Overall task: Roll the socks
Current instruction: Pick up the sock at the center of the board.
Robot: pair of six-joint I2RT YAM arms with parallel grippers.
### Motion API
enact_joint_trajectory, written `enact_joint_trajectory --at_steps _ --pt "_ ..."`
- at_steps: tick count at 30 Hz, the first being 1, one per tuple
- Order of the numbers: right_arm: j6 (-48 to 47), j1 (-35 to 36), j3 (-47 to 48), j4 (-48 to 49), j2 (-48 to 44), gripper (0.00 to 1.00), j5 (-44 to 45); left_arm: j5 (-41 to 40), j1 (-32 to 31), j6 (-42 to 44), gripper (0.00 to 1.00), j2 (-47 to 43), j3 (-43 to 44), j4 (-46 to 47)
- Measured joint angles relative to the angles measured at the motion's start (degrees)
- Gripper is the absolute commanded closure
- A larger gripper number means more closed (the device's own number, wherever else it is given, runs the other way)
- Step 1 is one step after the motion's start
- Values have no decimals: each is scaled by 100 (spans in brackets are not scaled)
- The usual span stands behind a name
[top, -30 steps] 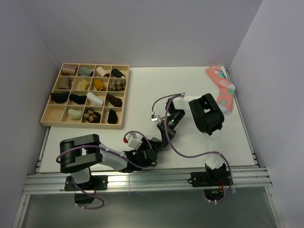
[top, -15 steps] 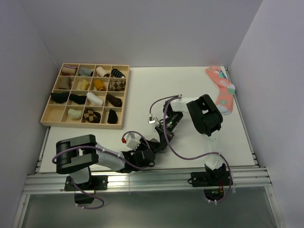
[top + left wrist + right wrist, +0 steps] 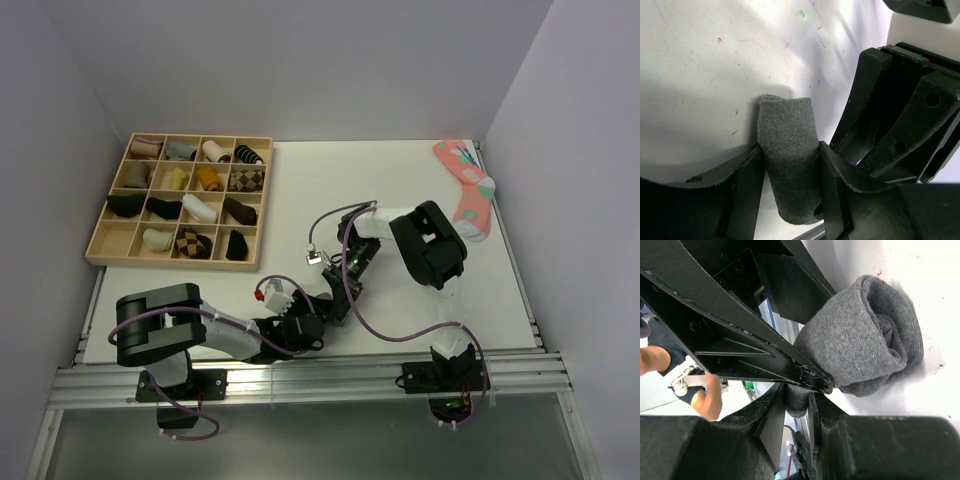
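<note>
White table (image 3: 400, 180) | left end effector (image 3: 789, 155) clamps socks (image 3: 787, 125) | right end effector (image 3: 797, 402) pinches them | overhead view hides socks

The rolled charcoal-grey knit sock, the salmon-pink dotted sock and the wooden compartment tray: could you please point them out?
Rolled charcoal-grey knit sock (image 3: 787, 150): left wrist view, roll's middle.
Salmon-pink dotted sock (image 3: 470, 203): top external view, pink middle.
Wooden compartment tray (image 3: 170, 263): top external view, near rim.

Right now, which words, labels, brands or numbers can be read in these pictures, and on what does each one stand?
None can be read. The grey sock roll, the wooden tray and the pink sock carry no writing; any marking on the white-and-red part is too small to tell.
</note>
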Motion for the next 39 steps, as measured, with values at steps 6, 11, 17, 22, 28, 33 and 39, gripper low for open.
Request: enact_joint_trajectory --at_steps 6,11,17,22,28,33,39 --pt "0 9 2 -7 0 71 13 87 31 11 53 57 -17 133" --pt "-9 9 0 -22 0 71 44 144 70 15 53 146 -46 350" --pt "-50 20 -4 -39 0 71 59 258 133 116 63 170 -63 490" --pt "-70 140 -4 4 -2 71 120 376 166 278 86 173 -109 603" --pt "-35 195 -4 -2 -11 72 195 468 179 498 100 173 -164 789" --pt "302 203 -81 74 -151 64 286 575 210 557 100 173 -205 911" --pt "1309 249 -437 664 -1058 50 562 605 258 557 100 149 -389 1126"
